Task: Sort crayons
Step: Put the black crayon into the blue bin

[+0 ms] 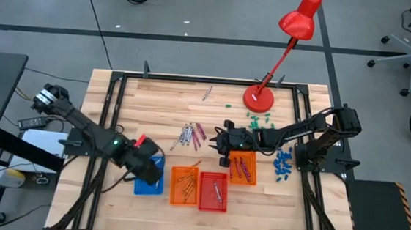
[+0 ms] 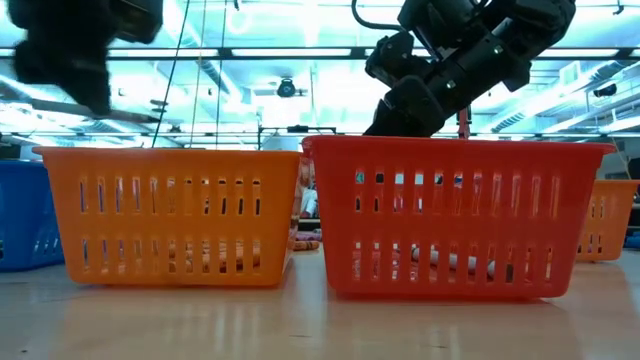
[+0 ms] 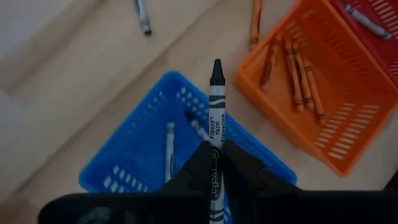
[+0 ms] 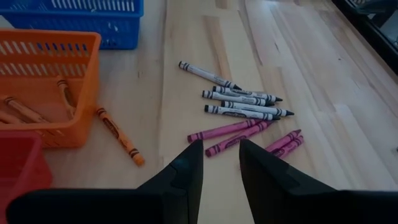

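Note:
My left gripper point(image 1: 147, 162) is shut on a grey-white crayon point(image 3: 216, 106) with a black tip, above the blue tray point(image 3: 134, 165), which holds a few grey-white crayons point(image 3: 169, 149). My right gripper point(image 4: 219, 162) is open and empty above the table, near a loose group of grey-white crayons point(image 4: 242, 102) and magenta crayons point(image 4: 230, 130) lying flat on the wood point(image 1: 191, 134). One orange crayon point(image 4: 118, 135) lies beside the orange tray point(image 4: 43, 87), which holds several orange crayons. My left gripper pinches the crayon's wrapped shaft point(image 3: 214, 146) between its two fingers, toward the blunt end. The pointed black tip point(image 3: 216, 71) sticks out past the fingertips. The fingers come from above, slanting down. The crayon is lifted clear, over the blue tray.
Four trays stand near the front edge: blue point(image 1: 149, 182), orange point(image 1: 184, 185), red point(image 1: 213, 190) and a second orange point(image 1: 242, 168). A red desk lamp point(image 1: 258, 97) stands at the far right. Teal bits point(image 1: 258, 119) and blue bits point(image 1: 282, 165) lie near my right arm. One crayon point(image 1: 207, 93) lies far back.

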`<move>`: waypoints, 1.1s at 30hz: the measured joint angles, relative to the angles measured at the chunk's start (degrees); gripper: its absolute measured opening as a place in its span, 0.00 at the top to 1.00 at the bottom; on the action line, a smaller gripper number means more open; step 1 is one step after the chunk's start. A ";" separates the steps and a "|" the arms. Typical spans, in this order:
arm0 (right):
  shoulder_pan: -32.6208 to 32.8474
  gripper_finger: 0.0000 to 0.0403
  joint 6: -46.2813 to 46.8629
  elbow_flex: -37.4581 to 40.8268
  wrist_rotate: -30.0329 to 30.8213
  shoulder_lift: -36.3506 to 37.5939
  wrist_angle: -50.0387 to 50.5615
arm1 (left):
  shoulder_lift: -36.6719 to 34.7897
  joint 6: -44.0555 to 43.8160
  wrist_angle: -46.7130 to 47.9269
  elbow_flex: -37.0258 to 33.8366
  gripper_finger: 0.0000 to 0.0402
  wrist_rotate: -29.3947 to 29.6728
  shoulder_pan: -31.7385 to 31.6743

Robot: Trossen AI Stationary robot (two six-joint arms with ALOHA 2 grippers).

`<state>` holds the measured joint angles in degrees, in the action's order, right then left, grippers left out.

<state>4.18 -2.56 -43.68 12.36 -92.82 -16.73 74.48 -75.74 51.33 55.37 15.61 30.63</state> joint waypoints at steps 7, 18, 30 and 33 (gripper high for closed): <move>1.59 0.73 0.90 0.00 0.36 0.00 -0.39 | 0.20 -9.31 2.28 0.00 0.92 2.45 4.76; 5.03 0.73 3.75 0.04 10.00 0.00 -0.83 | 5.74 -16.30 3.73 0.00 0.92 3.24 7.47; 10.47 0.73 2.33 0.07 22.05 0.00 -2.79 | 11.50 -19.17 2.24 0.02 0.92 1.95 7.85; 11.09 0.73 1.95 0.07 22.93 0.00 -3.35 | 13.00 -19.16 2.19 0.02 0.92 1.62 7.87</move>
<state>15.27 -0.61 -43.62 35.29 -92.82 -20.08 87.47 -94.89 53.52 55.40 17.23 38.50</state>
